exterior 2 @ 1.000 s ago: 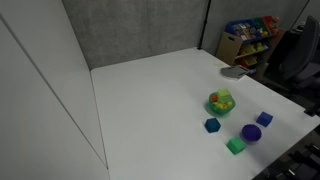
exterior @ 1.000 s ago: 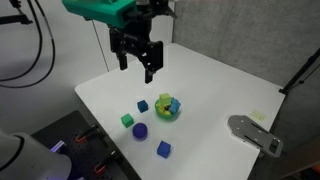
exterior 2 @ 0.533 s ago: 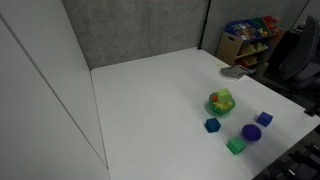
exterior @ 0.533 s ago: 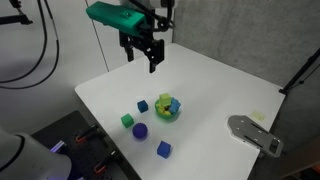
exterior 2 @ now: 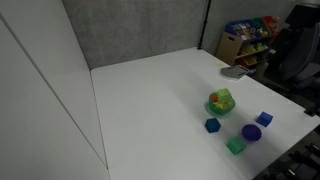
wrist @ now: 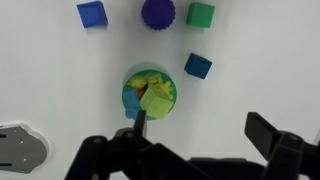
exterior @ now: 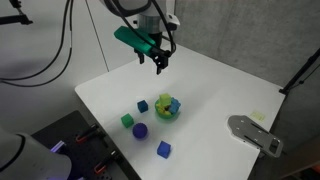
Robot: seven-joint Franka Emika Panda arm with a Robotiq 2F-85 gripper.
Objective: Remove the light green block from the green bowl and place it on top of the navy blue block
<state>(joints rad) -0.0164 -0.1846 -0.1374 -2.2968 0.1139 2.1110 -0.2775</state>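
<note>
The green bowl (wrist: 132, 88) sits on the white table and also shows in both exterior views (exterior: 170, 110) (exterior 2: 218, 104). The light green block (wrist: 156, 101) lies in it, tilted, among other coloured pieces. The navy blue block (wrist: 197, 66) stands on the table beside the bowl, apart from it, and shows in both exterior views (exterior: 143, 105) (exterior 2: 212, 125). My gripper (exterior: 160, 62) hangs open and empty high above the table, roughly above the bowl and blocks. In the wrist view the gripper (wrist: 205, 135) has its jaws spread wide, with the bowl by the left finger.
A brighter blue cube (exterior: 163, 149), a purple rounded piece (exterior: 140, 130) and a saturated green cube (exterior: 127, 120) lie near the table's front edge. A grey flat object (exterior: 255, 133) lies at the table's side edge. A grey wall stands behind the table.
The gripper has come down and moved back, toward the bowl and blocks, and has turned. The blocks and the bowl have not moved.
</note>
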